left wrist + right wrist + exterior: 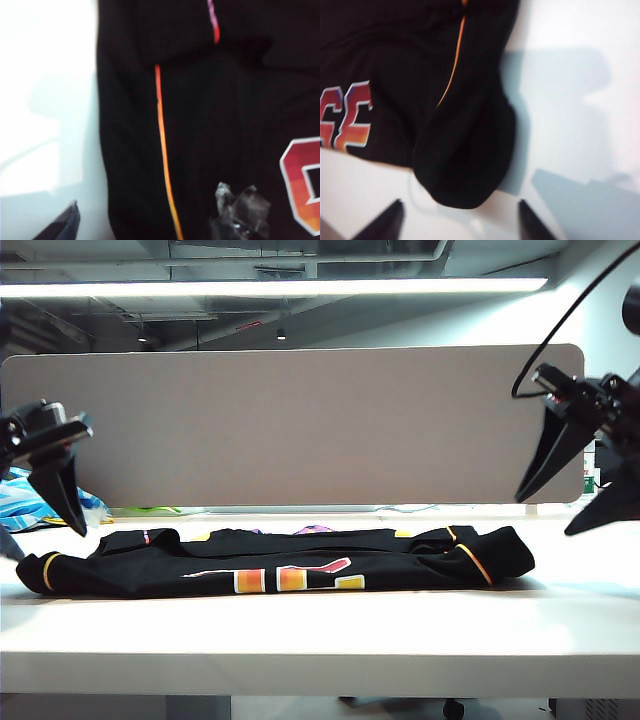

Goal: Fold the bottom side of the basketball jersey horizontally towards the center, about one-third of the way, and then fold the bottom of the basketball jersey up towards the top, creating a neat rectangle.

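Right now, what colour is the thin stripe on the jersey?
Orange fading to yellow, on the black jersey; the stripe shows best in the left wrist view.

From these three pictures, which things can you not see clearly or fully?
- Basketball jersey: the exterior view is almost level with the table, so its fold lines and far edge are hidden.
- Number print: cut off by the right wrist picture's edge; blurred.
- Left gripper: the left wrist view shows only finger tips.
- Right gripper: partly cut off by the exterior picture's edge.
- Patterned cloth: mostly behind the left gripper.
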You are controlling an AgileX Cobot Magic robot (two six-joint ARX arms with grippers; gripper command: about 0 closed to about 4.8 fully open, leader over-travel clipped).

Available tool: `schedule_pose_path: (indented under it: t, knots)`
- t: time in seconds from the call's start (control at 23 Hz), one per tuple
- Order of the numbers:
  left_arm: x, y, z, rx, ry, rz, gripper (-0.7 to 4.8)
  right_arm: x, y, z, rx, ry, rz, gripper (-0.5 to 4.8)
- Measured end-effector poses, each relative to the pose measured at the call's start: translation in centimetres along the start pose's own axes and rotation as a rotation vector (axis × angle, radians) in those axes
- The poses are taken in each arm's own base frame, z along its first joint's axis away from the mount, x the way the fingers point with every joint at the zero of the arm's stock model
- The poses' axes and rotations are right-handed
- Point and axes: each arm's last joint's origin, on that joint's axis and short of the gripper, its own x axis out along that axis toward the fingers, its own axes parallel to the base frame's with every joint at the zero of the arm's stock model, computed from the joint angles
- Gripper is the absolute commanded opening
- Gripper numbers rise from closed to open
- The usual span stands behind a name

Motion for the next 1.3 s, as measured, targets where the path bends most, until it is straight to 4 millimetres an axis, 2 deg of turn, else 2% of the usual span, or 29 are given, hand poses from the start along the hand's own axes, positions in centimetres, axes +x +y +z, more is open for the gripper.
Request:
schedule_pose_path:
  t: [0.17,0.43,0.61,0.87,0.91,0.96,1.0,1.04,1.09,1.13,1.3]
  knots:
    - [1.2,0.3,-0.6,-0.015,0.069,-0.021,3.19,1.5,-0.6,-0.7,0.043,0.041,0.038,3.38]
    - [2.1,-0.7,-0.7,0.021,0.087,-0.064,3.18,4.1,0.4,-1.3,0.026,0.102,0.067,3.35]
    - [2.3,-1.3,-0.9,0.045,0.098,-0.079,3.08,5.7,1.3,-1.5,0.006,0.11,0.079,2.95]
    - [2.3,-1.2,-1.0,0.057,0.104,-0.081,3.08,5.7,1.2,-1.0,-0.017,0.04,0.014,2.95]
    - [2.3,-1.2,-1.0,0.057,0.105,-0.081,3.04,5.8,1.2,-0.9,-0.013,0.029,0.014,2.8]
    - [2.3,-1.2,-1.0,0.059,0.105,-0.081,2.84,5.8,1.2,-0.8,-0.009,0.019,0.015,2.19]
    - [2.3,-1.2,-1.0,0.059,0.106,-0.08,1.88,5.8,1.2,-0.7,-0.009,0.012,0.012,1.11]
    - [2.3,-1.2,-1.1,0.056,0.116,-0.081,1.01,5.8,1.2,-0.7,-0.008,0.007,0.01,0.43]
    - [2.3,-1.1,-1.4,0.046,0.141,-0.088,0.39,5.8,1.2,-0.6,-0.012,0.001,0.009,0.34]
    - [2.4,-1.0,-1.8,0.037,0.169,-0.102,-0.06,5.8,1.3,-0.5,-0.022,-0.013,0.014,0.04]
    - [2.2,-1.0,-2.1,0.068,0.198,-0.107,-0.06,5.6,1.3,-0.6,-0.019,-0.004,0.012,-0.09]
